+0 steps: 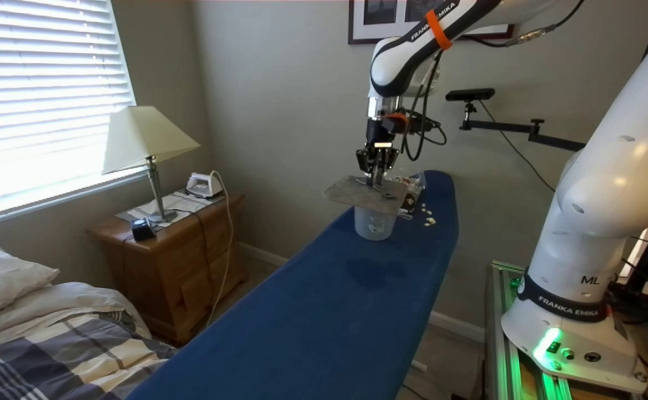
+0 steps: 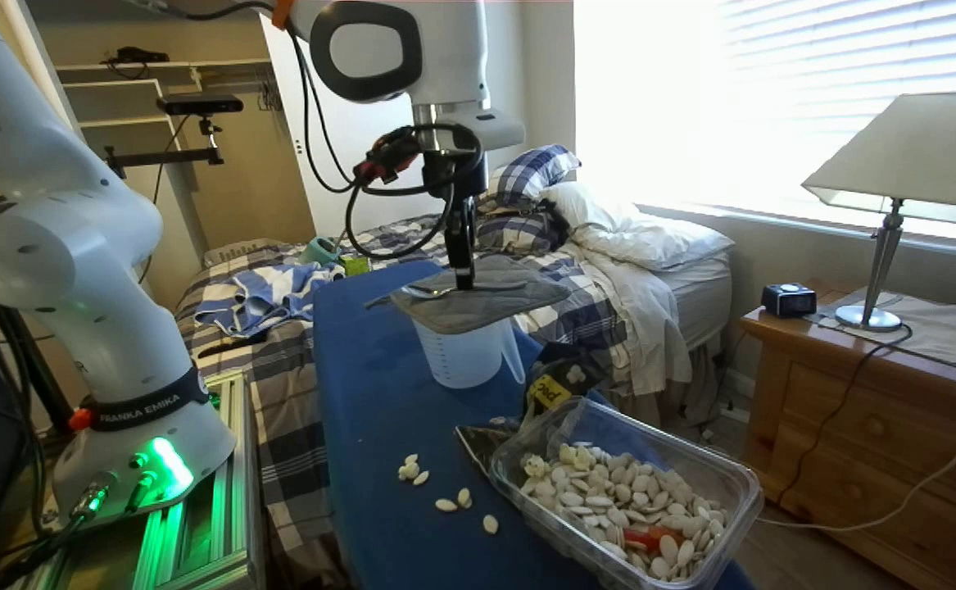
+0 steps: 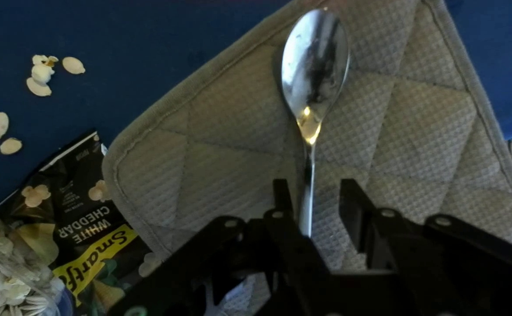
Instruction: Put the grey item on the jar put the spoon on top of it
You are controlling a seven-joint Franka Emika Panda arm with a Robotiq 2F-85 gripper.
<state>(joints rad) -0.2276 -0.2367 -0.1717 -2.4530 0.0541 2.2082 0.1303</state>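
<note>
The grey item (image 3: pixel 234 127), a quilted square pad, lies across the mouth of the jar (image 2: pixel 461 360), overhanging it all round and slightly tilted. Below it the translucent jar stands upright on the blue board in both exterior views; the wrist view has it hidden beneath the pad. On the pad's upper face rests the spoon (image 3: pixel 315 74), bowl away from my gripper (image 3: pixel 313 184). My fingers stand apart on either side of the spoon's handle, low over the pad, with a gap visible on the right side. The handle's end is hidden under my gripper's body.
Close beside the jar are a black snack bag (image 3: pixel 84 210) and a clear plastic tub (image 2: pixel 740 483) of pale seeds. Several loose seeds and popcorn pieces (image 2: pixel 445 505) dot the blue ironing board (image 1: pixel 324 311). A bed and a nightstand (image 1: pixel 174 266) flank the board.
</note>
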